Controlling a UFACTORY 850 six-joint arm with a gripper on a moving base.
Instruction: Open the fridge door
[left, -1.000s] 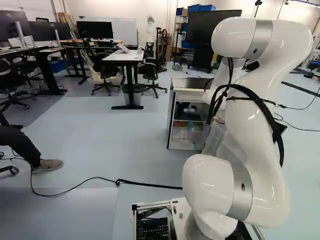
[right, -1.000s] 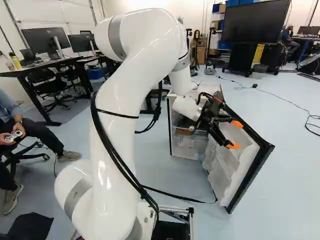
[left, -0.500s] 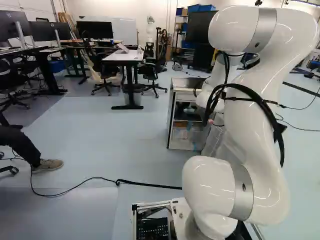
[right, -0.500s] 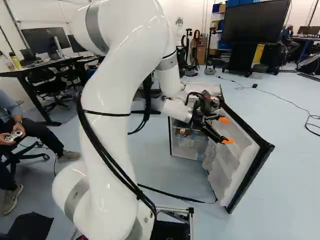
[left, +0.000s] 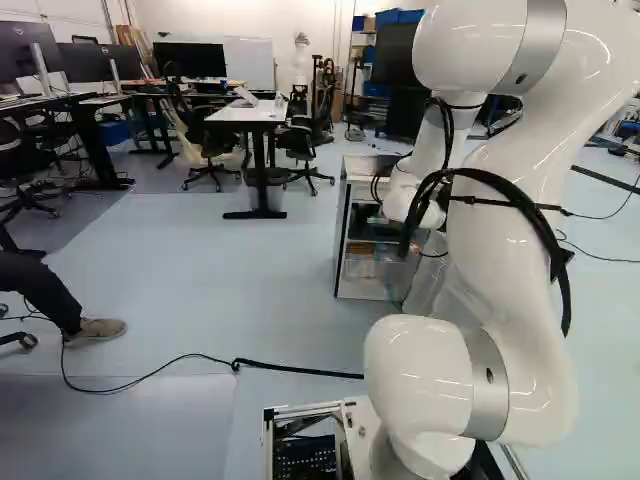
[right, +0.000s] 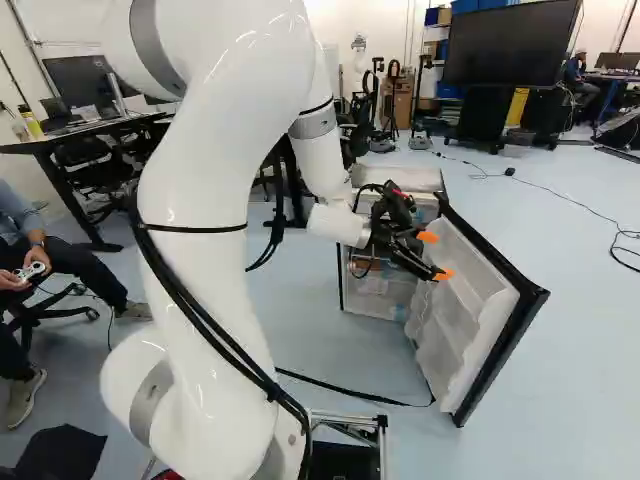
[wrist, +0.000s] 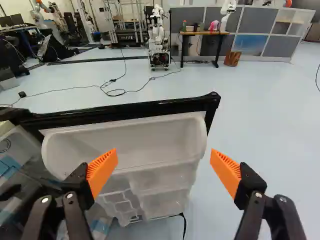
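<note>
fridge door (right: 465, 300) wide open, unmoved | end effector (wrist: 163, 156) spread, empty, shifted left in right base view | task looks done

In the left base view the arm (left: 520, 230) hides the fingers of the tool (right: 435, 255) and much of the fridge door (right: 470, 320) near them, while its upper bend runs off the top edge of both base views. Beside the tool in the wrist view, the fridge body (left: 375, 167) is cut off by the edge, and the small things (left: 362, 248) inside it are too blurred to name. Far ahead of the tool, another robot (wrist: 159, 40) is too small to make out in detail.
</note>
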